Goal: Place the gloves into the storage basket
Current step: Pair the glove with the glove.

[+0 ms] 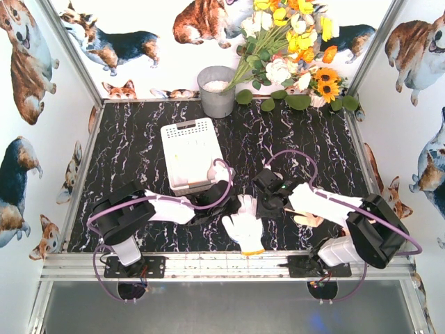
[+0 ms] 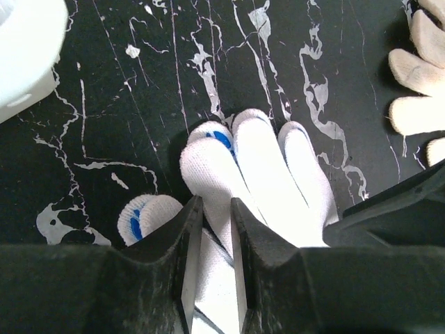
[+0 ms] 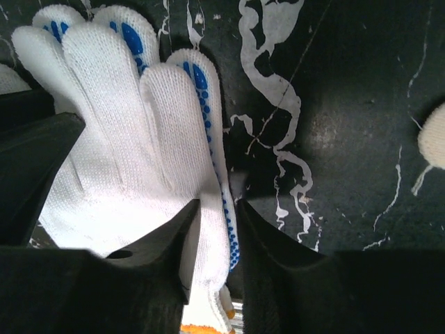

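A white knit glove with blue dots and an orange cuff [image 1: 243,228] lies near the table's front edge, between both grippers. My left gripper [image 1: 224,202] is slightly open over its left side; in the left wrist view [image 2: 216,209] fabric lies between the jaws and the glove's fingers [image 2: 257,160] point away. My right gripper [image 1: 264,203] is slightly open around the glove's dotted right edge [image 3: 219,167], as the right wrist view [image 3: 217,209] shows. The white storage basket [image 1: 191,154] stands just behind the left gripper; its corner shows in the left wrist view [image 2: 28,62].
A pale beige glove [image 1: 309,219] lies under my right arm; a cream knit glove [image 2: 417,76] shows at the left wrist view's right edge. A grey metal bucket [image 1: 217,90] and a flower bunch [image 1: 292,49] stand at the back.
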`<state>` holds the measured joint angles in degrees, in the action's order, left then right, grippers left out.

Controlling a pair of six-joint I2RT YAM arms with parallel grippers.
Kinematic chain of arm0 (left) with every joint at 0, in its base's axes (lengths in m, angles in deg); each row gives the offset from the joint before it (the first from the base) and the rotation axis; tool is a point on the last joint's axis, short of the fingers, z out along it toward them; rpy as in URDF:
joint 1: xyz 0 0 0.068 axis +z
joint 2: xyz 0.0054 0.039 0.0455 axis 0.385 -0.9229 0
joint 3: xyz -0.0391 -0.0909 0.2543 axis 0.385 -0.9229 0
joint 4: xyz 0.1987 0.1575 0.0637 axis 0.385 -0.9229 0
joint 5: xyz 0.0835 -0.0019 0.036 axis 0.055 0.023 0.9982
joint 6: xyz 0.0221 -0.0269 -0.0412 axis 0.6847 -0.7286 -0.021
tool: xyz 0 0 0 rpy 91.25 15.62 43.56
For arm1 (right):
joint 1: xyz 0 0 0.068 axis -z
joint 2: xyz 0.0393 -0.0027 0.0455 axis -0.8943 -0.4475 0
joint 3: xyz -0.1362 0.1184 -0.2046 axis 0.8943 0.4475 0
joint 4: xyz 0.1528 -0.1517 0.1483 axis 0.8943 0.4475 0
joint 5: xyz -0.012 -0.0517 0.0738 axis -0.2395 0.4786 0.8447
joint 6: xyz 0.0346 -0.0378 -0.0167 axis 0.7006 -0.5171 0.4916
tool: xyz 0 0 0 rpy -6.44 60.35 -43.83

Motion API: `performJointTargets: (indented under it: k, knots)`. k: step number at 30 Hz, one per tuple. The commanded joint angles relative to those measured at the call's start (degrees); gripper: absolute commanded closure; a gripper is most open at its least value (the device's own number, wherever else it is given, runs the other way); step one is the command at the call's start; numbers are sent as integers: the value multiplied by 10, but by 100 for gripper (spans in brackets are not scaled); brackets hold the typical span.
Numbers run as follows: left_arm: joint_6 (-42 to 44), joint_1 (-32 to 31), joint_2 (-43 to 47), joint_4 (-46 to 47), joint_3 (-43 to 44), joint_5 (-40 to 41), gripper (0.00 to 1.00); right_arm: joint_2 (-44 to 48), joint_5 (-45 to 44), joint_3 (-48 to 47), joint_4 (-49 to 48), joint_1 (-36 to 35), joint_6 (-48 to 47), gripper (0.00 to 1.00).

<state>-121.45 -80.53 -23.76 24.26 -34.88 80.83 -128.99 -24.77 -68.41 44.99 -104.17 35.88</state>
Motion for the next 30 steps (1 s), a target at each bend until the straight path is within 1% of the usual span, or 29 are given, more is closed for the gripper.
performJointTargets:
  k: [1, 3, 6, 8, 11, 14, 17, 23, 24, 27, 30]
  knots:
    - [15, 4, 25, -28, 12, 4, 79, 46, -3, -9, 25, 1, 4, 65]
    - [24, 4, 41, -57, 22, 3, 76, 68, 6, -8, 41, 1, 6, 61]
    - [37, 4, 76, -98, 52, -2, 68, 105, 25, 5, 70, 1, 12, 56]
    - [39, 3, 95, -117, 54, -12, 64, 134, 47, 17, 88, 1, 19, 54]
    - [27, 1, 116, -140, 47, -37, 60, 177, 98, 44, 94, 1, 29, 52]
    - [2, -8, 127, -148, 35, -64, 58, 204, 153, 75, 83, 1, 45, 50]
    - [-24, -28, 125, -145, 34, -85, 59, 226, 188, 108, 61, 1, 66, 49]
    - [-66, -63, 106, -126, 34, -111, 67, 218, 237, 155, -8, -3, 97, 47]
    - [-71, -65, 102, -125, 15, -113, 69, 213, 243, 163, -24, -5, 104, 47]
    - [-85, -66, 84, -122, 2, -124, 73, 195, 250, 182, -60, -13, 116, 48]
    - [-90, -65, 70, -109, -5, -134, 75, 179, 239, 185, -64, -21, 116, 50]
